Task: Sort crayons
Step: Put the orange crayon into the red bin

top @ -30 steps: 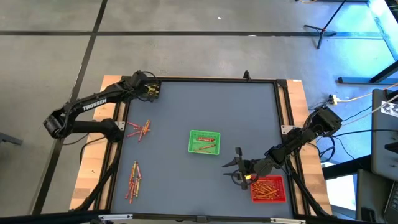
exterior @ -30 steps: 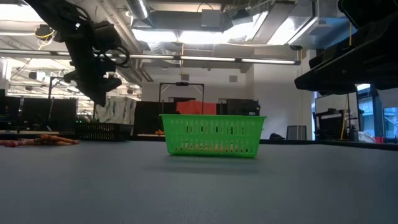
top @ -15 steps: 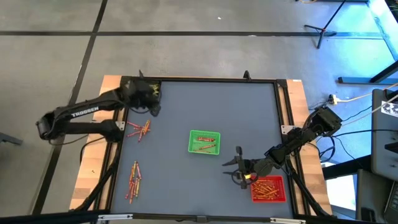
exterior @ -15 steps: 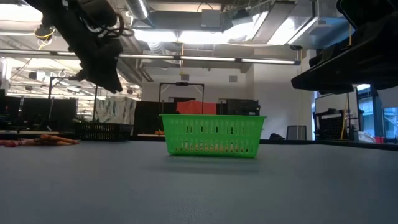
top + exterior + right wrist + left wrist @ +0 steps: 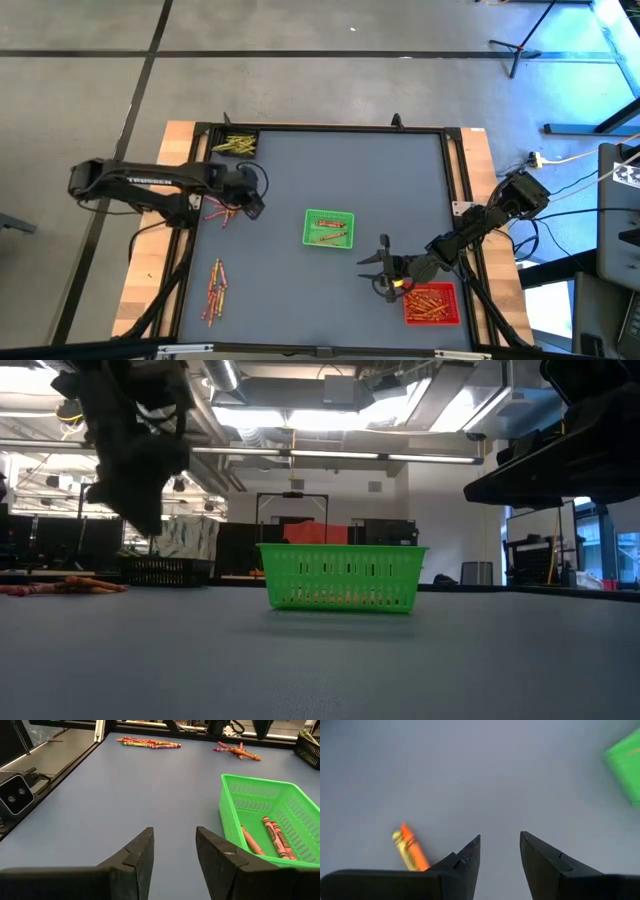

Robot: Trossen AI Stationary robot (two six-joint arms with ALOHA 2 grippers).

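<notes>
Closest in, my left gripper hangs over bare grey table, fingers parted with a clear gap and nothing between them; an orange and a yellow crayon lie side by side near one finger, untouched. From above, that gripper sits at the inner edge of a small scatter of red and orange crayons near the table's left side. Judgement: the step in hand is the reach for a fresh crayon from this scatter, no pick made yet. The next move calls for shifting sideways until a single stick lies between the fingers, turning the wrist so the fingers cross it rather than run along it, then lowering and closing; neighbours lie close, so a double grab is the risk. Farther toward the front-left edge, a second bundle of crayons waits, well apart. Mid-table stands the green tray with a few orange-red crayons inside. Beyond it, my right gripper idles between the green tray and the red tray, fingers apart and empty in its own wrist view; the red tray already carries a heap of crayons. At the far-left corner a dark bin holds yellow-green crayons. All the loose sticks on the table look unsorted.
</notes>
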